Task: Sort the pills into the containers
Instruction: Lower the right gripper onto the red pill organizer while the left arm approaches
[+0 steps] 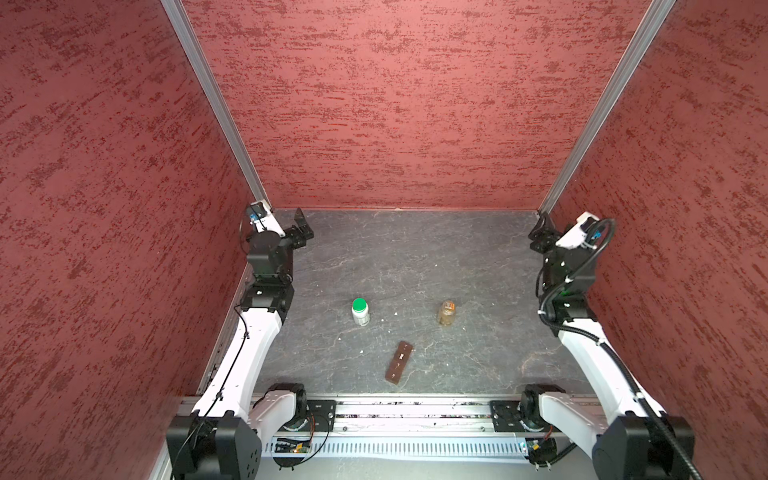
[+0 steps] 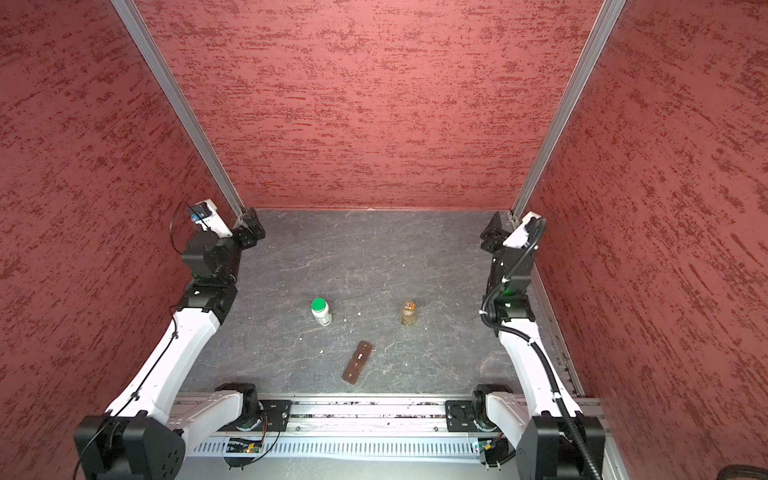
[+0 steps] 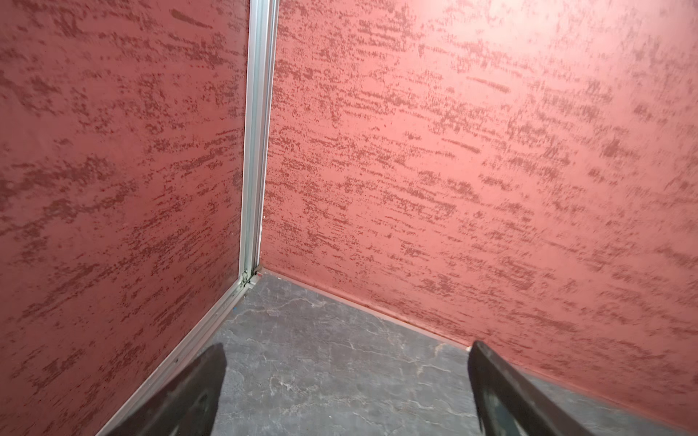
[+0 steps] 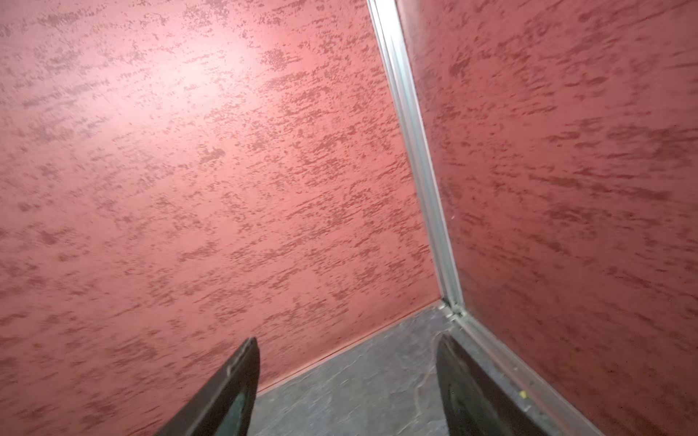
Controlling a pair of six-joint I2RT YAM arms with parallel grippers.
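The left gripper (image 1: 302,227) sits in the far left corner of the dark grey stone-look table (image 1: 415,257). The right gripper (image 1: 539,233) sits in the far right corner. Both point at the red walls (image 1: 395,104). In each wrist view the two black fingers (image 3: 196,392) stand apart with nothing between them, so both grippers are open and empty.

The long, thin, see-through brown plastic strip (image 1: 399,362) of small square lidded boxes lies flat near the front rail (image 1: 415,409). It is about midway between the arms, well apart from both grippers and behind where they point. Its long side runs front to back, and the far end leans a little right. Neither arm looks clearly nearer. I think either one must swing back toward the front to reach it. A green-capped white bottle (image 1: 360,311) and a clear amber bottle (image 1: 447,313) stand just past it. The pills are too small to pick out.
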